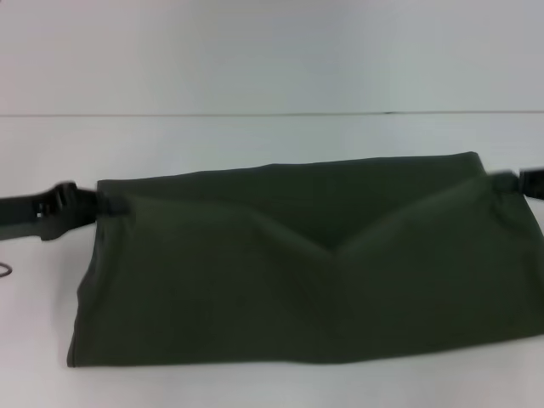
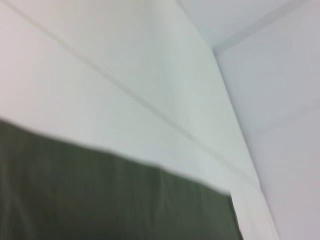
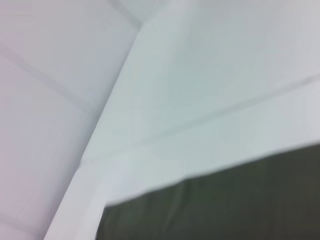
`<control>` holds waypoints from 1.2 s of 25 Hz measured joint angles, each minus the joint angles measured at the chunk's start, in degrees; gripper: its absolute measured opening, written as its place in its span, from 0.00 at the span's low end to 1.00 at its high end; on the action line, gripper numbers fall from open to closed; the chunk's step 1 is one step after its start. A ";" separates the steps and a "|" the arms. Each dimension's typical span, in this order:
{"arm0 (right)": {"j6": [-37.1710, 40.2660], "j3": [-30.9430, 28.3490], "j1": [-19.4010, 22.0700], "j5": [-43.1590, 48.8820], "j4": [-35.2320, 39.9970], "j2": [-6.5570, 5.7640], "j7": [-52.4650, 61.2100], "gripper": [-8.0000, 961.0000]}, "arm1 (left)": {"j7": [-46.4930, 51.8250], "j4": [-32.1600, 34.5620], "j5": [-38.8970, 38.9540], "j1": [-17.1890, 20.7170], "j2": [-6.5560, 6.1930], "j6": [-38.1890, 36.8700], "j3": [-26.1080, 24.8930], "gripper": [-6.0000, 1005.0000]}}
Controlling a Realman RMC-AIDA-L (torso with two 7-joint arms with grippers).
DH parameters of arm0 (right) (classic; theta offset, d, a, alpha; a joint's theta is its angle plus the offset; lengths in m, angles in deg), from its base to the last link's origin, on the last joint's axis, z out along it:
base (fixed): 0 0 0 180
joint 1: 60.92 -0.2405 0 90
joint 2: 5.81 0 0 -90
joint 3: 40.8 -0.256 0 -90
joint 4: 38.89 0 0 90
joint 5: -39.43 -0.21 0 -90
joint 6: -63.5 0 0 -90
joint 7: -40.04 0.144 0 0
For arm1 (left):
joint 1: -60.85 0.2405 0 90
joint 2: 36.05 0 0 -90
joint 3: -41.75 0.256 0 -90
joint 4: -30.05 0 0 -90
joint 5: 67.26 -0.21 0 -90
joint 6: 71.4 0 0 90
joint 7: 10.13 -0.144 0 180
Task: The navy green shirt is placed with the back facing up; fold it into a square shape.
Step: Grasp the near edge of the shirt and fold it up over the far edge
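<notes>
In the head view, the navy green shirt (image 1: 297, 263) hangs as a wide folded panel in front of the white table (image 1: 255, 140), its upper edge stretched between the two arms and its lower fold sagging toward the camera. The cloth dips in a shallow V at the middle of that top span. The left gripper (image 1: 95, 204) sits at the shirt's left upper corner and appears clamped on the cloth there, since the corner is drawn taut toward it. The right gripper (image 1: 514, 180) meets the shirt's right upper corner at the frame edge and likewise seems pinched on the fabric.

In the left wrist view, only the shirt (image 2: 100, 195) and the pale table (image 2: 100, 90) beyond it show; that arm's own fingers are out of sight.

In the right wrist view, the shirt (image 3: 225, 200) fills the area nearest the camera, with the table (image 3: 200, 100) beyond it.

The risk, as I judge it, lies in the slack middle: if the arms lower the shirt unevenly, the sagging centre could bunch and spoil the square; a weak pinch at either corner could let the cloth slip free
</notes>
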 joint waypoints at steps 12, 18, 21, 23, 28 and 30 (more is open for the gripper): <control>-26.88 -0.04 -1.51 -11.63 -3.34 9.99 -16.36 0.04 | -11.48 -9.09 13.58 0.90 3.24 22.67 0.34 0.05; -33.51 0.11 -1.65 -24.26 -10.43 10.61 -25.90 0.04 | -15.64 -10.23 18.25 1.01 4.63 28.35 0.30 0.05; -35.68 0.21 -2.26 -25.96 -12.01 10.77 -28.84 0.04 | -17.49 -10.93 19.05 0.64 5.12 30.35 0.41 0.06; -37.10 0.23 -2.77 -26.04 -12.78 10.94 -30.31 0.04 | -18.62 -11.36 19.22 0.32 5.41 31.85 0.41 0.06; -41.14 -0.06 -3.85 -27.40 -14.92 11.12 -34.24 0.05 | -21.86 -11.98 20.76 -0.59 6.78 36.82 0.42 0.07; -42.34 0.15 -4.09 -28.94 -15.79 11.21 -36.31 0.05 | -23.58 -12.13 21.80 -1.01 7.28 38.76 0.46 0.08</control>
